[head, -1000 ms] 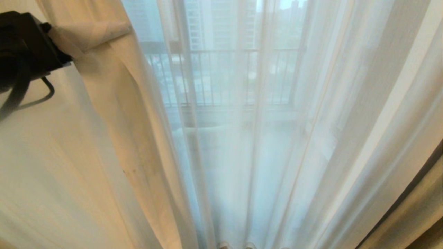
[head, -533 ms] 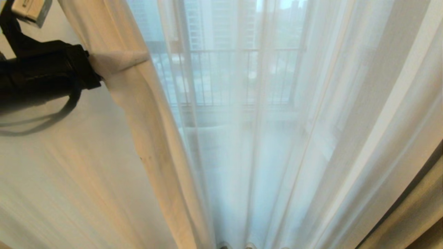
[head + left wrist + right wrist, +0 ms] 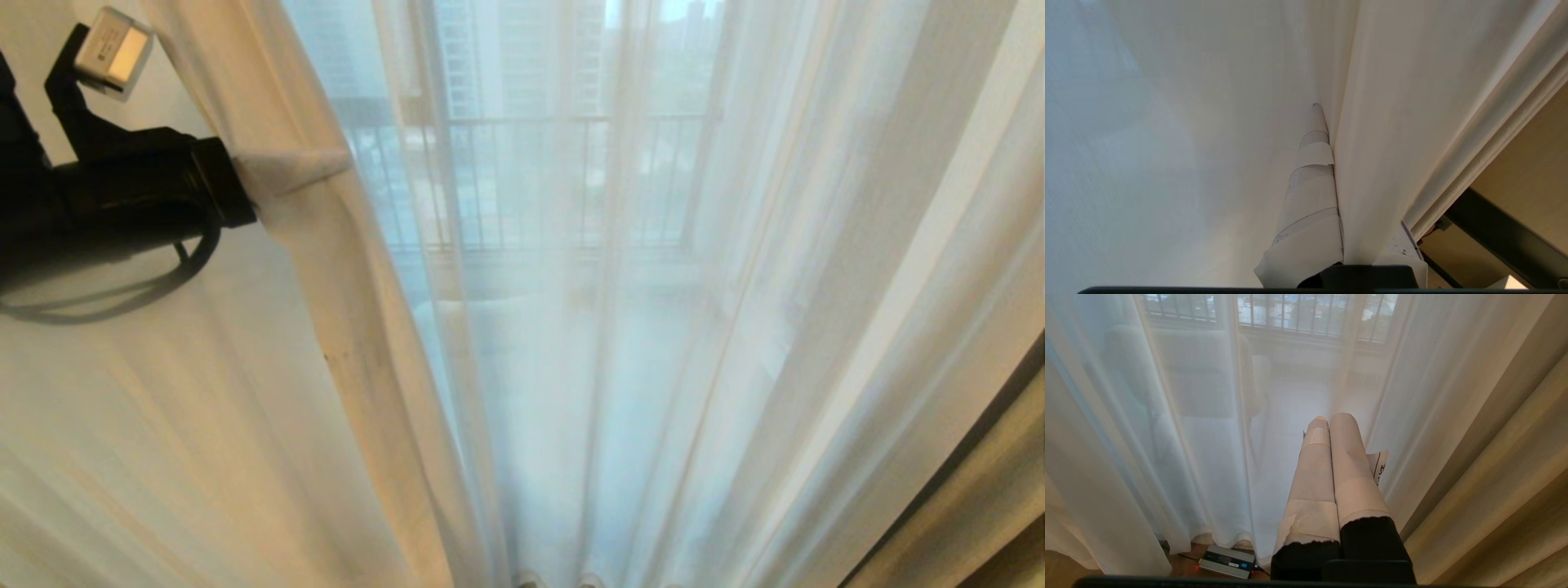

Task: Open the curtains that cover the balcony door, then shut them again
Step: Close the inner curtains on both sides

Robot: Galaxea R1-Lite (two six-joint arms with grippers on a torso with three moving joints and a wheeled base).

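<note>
Left end effector (image 3: 273,167) now further right and slightly lower in the head view than 1 s ago, with more of the black arm in frame and a small pale box (image 3: 114,53) on its bracket come into sight at upper left. Clamped shut on a fold of the sheer (image 3: 326,269), taped fingers (image 3: 1310,196) pressed together with the fabric pinched between them. Gathered edge of that sheer carried rightward along with it, now covering more of the left part of the view. No shift in the rest of the scene.

Right end effector (image 3: 1331,457) held level well above the floor, closed on nothing, its 2 taped fingers side by side and pointed at the sheers. Paper tag (image 3: 1379,465) beside one finger with black printing, too cropped to read. Small grey device (image 3: 1227,561) with a blue label on the floor at the hem, text illegible. Print on the pale box also unreadable.

Sheers drawn across all but a narrow strip of the glass; railing bars (image 3: 522,180) and towers visible through them. Beige drape (image 3: 971,498) bunched at far right. Door frame (image 3: 1502,237) dark, seen past the drape edge in the left wrist view.
</note>
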